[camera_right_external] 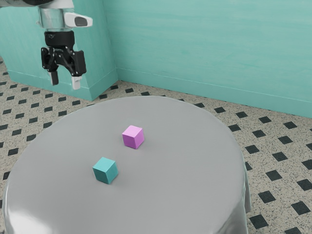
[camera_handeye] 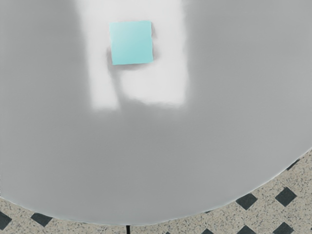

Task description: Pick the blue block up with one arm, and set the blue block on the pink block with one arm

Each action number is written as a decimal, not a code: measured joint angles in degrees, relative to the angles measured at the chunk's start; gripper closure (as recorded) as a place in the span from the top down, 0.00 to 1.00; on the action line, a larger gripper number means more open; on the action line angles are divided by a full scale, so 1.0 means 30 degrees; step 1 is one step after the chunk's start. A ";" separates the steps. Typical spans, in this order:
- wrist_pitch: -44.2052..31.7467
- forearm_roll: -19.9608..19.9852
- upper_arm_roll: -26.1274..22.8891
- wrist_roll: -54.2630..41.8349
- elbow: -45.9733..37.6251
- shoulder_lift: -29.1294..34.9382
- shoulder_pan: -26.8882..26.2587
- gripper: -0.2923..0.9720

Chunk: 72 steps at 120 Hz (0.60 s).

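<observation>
Teal-blue block, matte cube on grey table; pink block nearby; hand open, empty

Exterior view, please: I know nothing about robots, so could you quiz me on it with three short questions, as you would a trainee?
1. True or false: the gripper is holding the blue block.
2. Where do both blocks stand? A) on the round grey table B) on a tray C) on a shelf
3. Fill in: the pink block and the blue block are ___ (touching / apart).
Key: 1 false, the gripper hangs open and empty, high at the exterior view's left; 2 A; 3 apart.
</observation>
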<state>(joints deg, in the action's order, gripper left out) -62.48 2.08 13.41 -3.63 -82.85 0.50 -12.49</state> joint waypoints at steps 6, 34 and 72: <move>-0.1899 0.0063 0.0238 -0.0183 -0.0294 0.0006 -0.0156 0.75; -1.1386 0.0529 -0.0019 -0.0715 -1.0224 0.2884 0.1348 0.75; -2.2375 0.0741 -0.2603 -0.0624 -1.7973 0.3131 0.3179 0.75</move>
<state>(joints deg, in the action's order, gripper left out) -129.61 4.30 5.60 -5.50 -136.77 9.90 -2.96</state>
